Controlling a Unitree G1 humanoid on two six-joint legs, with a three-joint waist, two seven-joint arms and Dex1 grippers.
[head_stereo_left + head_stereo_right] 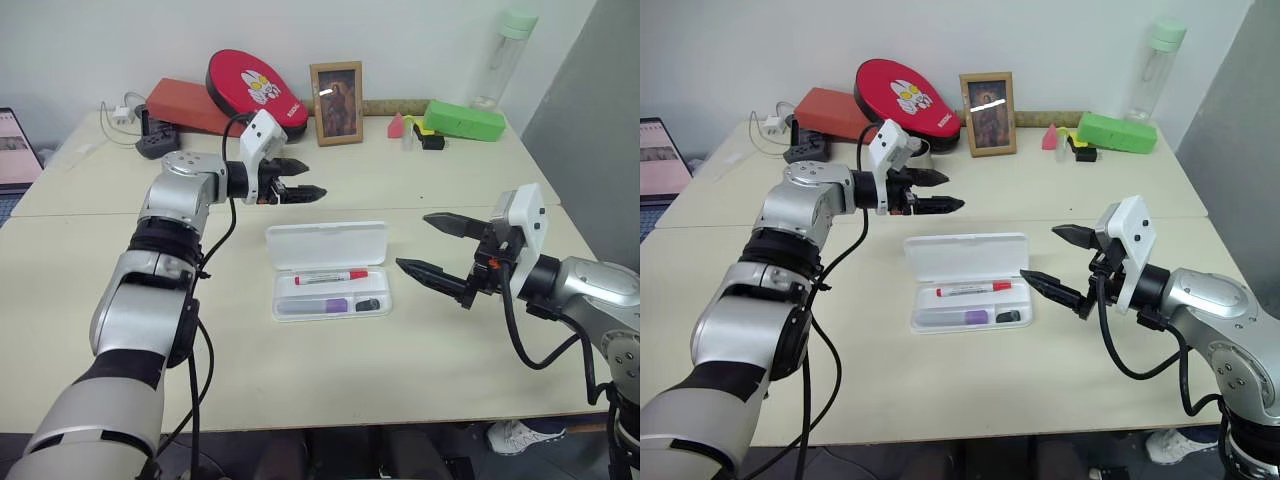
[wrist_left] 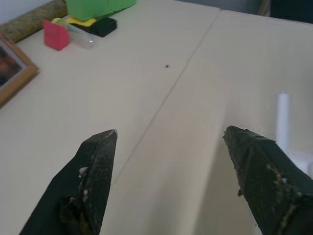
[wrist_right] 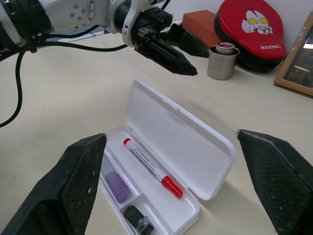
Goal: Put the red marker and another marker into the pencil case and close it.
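Observation:
The white pencil case [image 1: 325,243] lies open mid-table, its lid raised at the back. Inside the tray, the red marker [image 1: 331,277] rests along the rear compartment. The purple highlighter [image 1: 335,305] lies in the front compartment beside a small black stubby object [image 1: 367,304]. My left gripper [image 1: 315,177] hovers above the table just behind the lid's left end, pointing right, open and empty. My right gripper [image 1: 412,240] hangs to the right of the case, pointing left at it, open wide with nothing in it.
Along the back edge stand a picture frame [image 1: 337,103], a red round pad [image 1: 257,88], a red box [image 1: 190,105], a metal cup [image 3: 222,61], a green box [image 1: 463,120] and a tall bottle [image 1: 505,55]. A power strip [image 1: 157,140] and a laptop [image 1: 15,150] sit at the far left.

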